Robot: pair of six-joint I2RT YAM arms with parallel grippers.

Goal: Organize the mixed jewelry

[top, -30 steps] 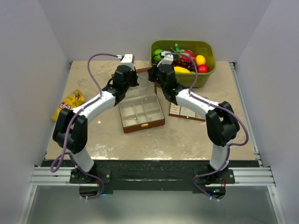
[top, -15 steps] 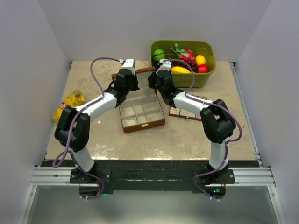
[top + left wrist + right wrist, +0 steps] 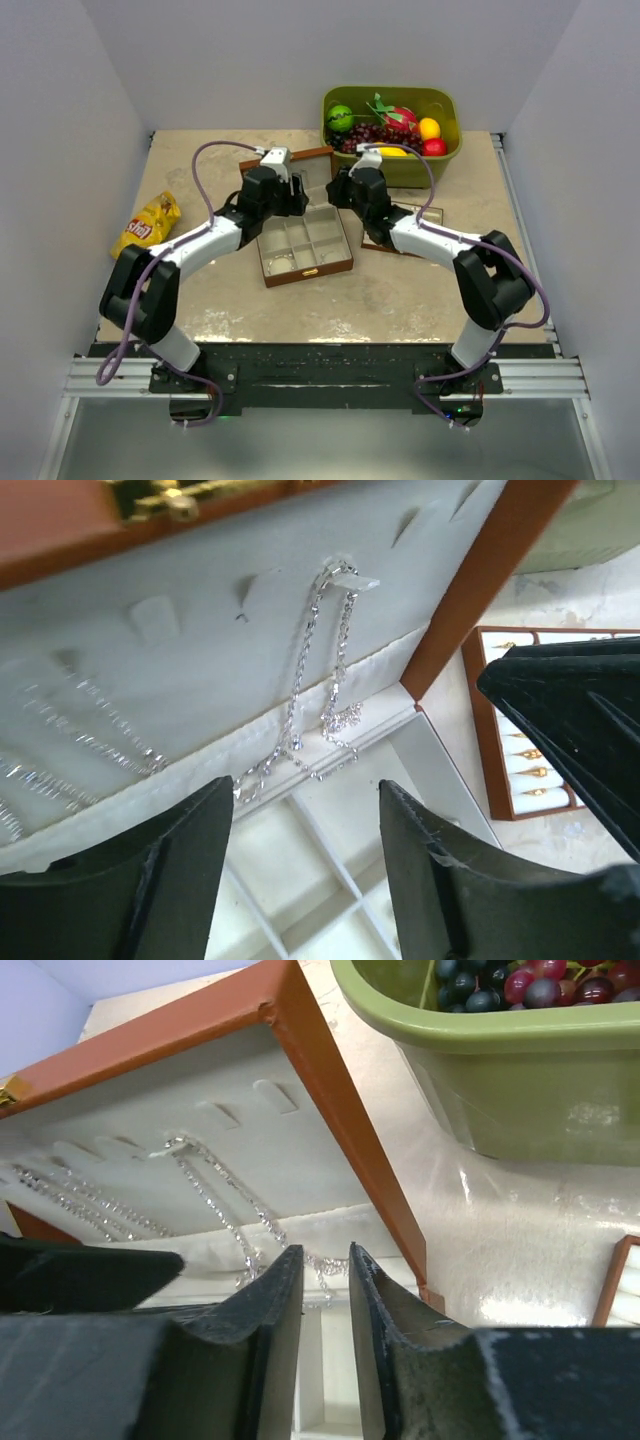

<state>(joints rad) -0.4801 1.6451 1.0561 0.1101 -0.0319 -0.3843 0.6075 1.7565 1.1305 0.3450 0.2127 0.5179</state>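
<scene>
While both arms converge on the raised lid (image 3: 200, 570) of the wooden jewelry box (image 3: 310, 268), which sits mid-table toward the far edge, a fine chain (image 3: 318, 650) hangs doubled from a small tab on the lid's cream lining. Its lower end is gathered at the fabric band along the lid's bottom edge.

Left gripper (image 3: 305, 815): fingers well apart, nothing between them, facing the chain. Right gripper (image 3: 325, 1265): fingers parted by a narrow slit, holding nothing.

Handling, as judged: the chain is very light, limp and slippery, and prone to snag or kink. The better hold looks to be a pinch on the bunched lower end, or on the strands just below the tab, rather than a pull against it.

Only the left wrist view resolves the small gold-coloured pieces on the tray (image 3: 477, 720) just right of the box. Only the top view gives the layout, with the green fruit tub (image 3: 400, 170) at the far edge and the snack bag (image 3: 150, 222) near the left edge; it also shows the left gripper's open fingers.
</scene>
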